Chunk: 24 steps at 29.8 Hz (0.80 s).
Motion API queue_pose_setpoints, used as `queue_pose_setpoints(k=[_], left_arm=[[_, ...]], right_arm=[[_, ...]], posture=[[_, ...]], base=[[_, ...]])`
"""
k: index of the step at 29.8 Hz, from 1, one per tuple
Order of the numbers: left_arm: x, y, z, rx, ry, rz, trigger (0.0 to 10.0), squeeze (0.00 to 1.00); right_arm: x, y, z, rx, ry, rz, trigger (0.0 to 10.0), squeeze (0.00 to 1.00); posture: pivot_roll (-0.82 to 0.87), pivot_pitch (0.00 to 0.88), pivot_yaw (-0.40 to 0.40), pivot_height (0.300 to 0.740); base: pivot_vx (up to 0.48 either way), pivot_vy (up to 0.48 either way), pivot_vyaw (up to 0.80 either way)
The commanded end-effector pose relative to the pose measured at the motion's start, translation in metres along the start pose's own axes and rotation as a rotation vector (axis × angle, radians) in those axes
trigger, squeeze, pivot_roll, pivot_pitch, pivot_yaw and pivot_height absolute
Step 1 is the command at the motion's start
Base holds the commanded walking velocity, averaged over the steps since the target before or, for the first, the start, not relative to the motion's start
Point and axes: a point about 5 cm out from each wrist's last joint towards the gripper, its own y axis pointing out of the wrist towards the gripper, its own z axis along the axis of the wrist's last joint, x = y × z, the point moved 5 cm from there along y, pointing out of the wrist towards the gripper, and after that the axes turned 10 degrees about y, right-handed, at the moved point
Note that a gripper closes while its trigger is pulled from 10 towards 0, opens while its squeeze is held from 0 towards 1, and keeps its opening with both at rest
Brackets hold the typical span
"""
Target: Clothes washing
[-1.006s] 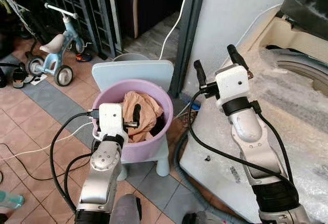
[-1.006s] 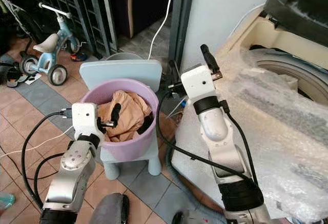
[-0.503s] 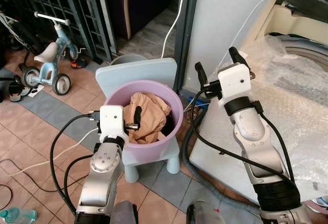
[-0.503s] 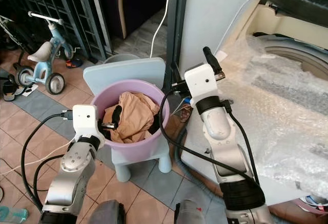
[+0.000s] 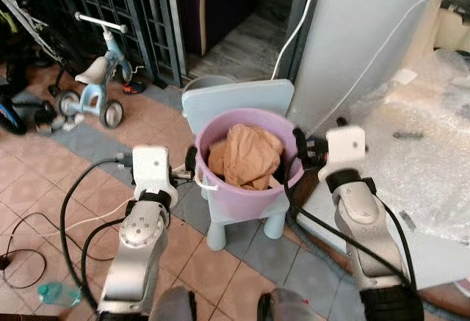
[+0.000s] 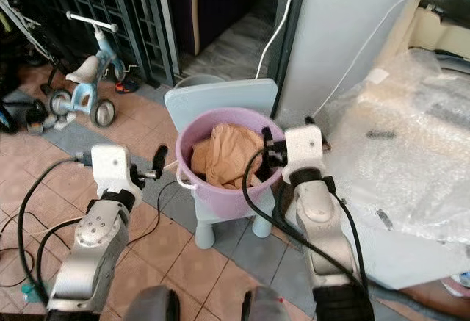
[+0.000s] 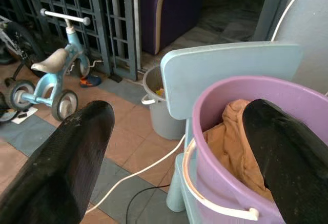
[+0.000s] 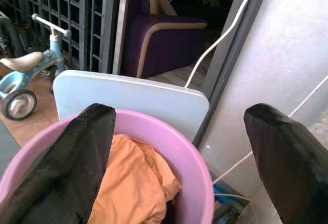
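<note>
A purple bucket [image 5: 250, 181] stands on a small pale blue chair [image 5: 239, 101] on the tiled floor [image 5: 44, 189], and everything else is placed from it. Inside the bucket lies a crumpled orange cloth [image 5: 250, 152], heaped up to about rim height, with something dark tucked under it on the washer side.

The left gripper [image 5: 189, 167] is just outside the bucket on its left, by the white handle [image 7: 220, 206], with its fingers [image 7: 61, 167] spread wide apart and holding nothing. The right gripper [image 5: 299, 148] is at the bucket's right rim, its fingers [image 8: 84, 157] also spread wide and empty; in the right wrist view one finger sits over the rim and the other off to the side toward the grey wall [image 8: 287, 55].

To the right of the bucket is the washing machine, draped in bubble wrap [image 5: 418, 137]. Behind the chair back stands a small grey pail [image 7: 156, 101]. Farther left of the bucket, a blue tricycle [image 5: 92, 86] is parked against a dark metal grille [image 5: 110, 5]. Black cables [image 5: 73, 218] trail over the tiles left of the bucket.
</note>
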Motion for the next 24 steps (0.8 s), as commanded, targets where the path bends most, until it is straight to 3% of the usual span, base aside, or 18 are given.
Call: queue_pose_setpoints(k=[1, 12, 24], left_arm=[[0.008, -0.001, 0.003, 0.008, -0.014, -0.022, 10.0, 0.00], [0.011, 0.000, 0.003, 0.009, -0.013, -0.042, 10.0, 0.00], [0.014, -0.002, 0.002, 0.007, -0.022, -0.059, 10.0, 0.00]], right_arm=[[0.008, 0.001, -0.001, -0.011, -0.007, -0.016, 10.0, 0.00], [0.002, 0.004, 0.000, -0.011, -0.012, 0.019, 10.0, 0.00], [-0.003, 0.006, 0.004, 0.000, -0.038, 0.043, 10.0, 0.00]], posture=[[0.04, 0.141, -0.010, 0.740], [0.04, 0.141, -0.014, 0.740], [0.04, 0.147, -0.018, 0.740]], base=[[0.240, 0.000, 0.00], [0.315, 0.000, 0.12], [0.480, 0.000, 0.00]])
